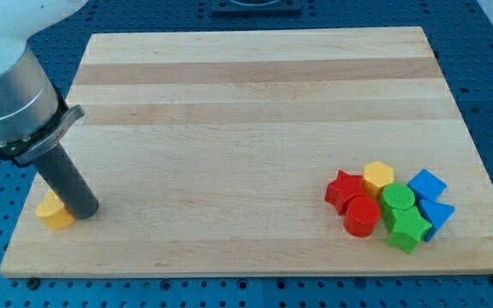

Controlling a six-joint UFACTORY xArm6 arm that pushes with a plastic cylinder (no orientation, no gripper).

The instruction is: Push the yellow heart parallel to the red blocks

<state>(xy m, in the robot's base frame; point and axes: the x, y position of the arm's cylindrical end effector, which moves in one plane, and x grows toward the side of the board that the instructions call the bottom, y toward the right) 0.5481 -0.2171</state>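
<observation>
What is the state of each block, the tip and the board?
yellow heart: alone, bottom-left, touching my tip
my tip: right of heart
red star: cluster's left
red cylinder: below star
yellow hexagon: cluster's top
green blocks: middle
blue blocks: right
board: flat

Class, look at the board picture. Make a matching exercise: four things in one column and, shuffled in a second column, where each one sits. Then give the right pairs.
Things
1. yellow heart
2. red star
3. yellow hexagon
4. my tip

Places
A. top of the cluster at the view's lower right
B. alone near the board's lower left corner
C. left end of the cluster at the view's lower right
D. touching the lone block's right side

Pairs: 1-B, 2-C, 3-A, 4-D
</observation>
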